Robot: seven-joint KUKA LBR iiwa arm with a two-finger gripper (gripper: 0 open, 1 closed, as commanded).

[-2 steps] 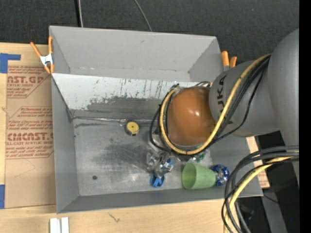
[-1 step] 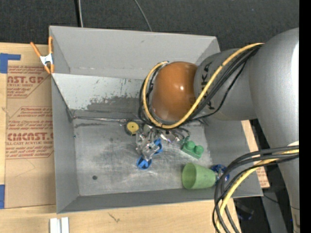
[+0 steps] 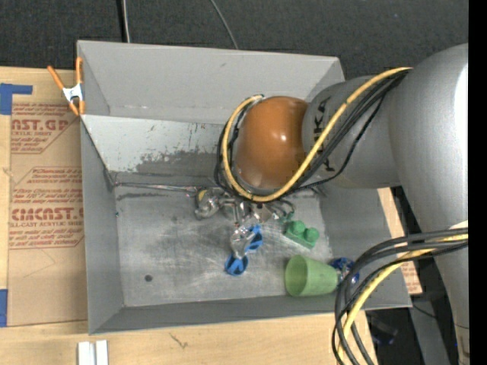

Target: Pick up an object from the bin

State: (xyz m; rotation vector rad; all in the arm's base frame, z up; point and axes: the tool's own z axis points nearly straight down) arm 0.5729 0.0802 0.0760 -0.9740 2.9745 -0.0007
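The tool point(image 3: 244, 236) sits low over a small blue piece point(image 3: 237, 265) mid-bin point(image 3: 152, 280), left of a green block point(image 3: 301, 234) and green cup point(image 3: 308, 277); whether it's apart or together I cannot tell, so I'd judge nothing lifted yet.

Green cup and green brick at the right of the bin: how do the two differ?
The green cup is clearly larger than the green brick. The cup is round and tapered, lying on its side with its wide end to the left; the brick is blocky, with studs along one face. The cup is a paler, yellower green, while the brick is deeper green. Both are plastic-looking and lie loose on the bin floor, close together but apart.
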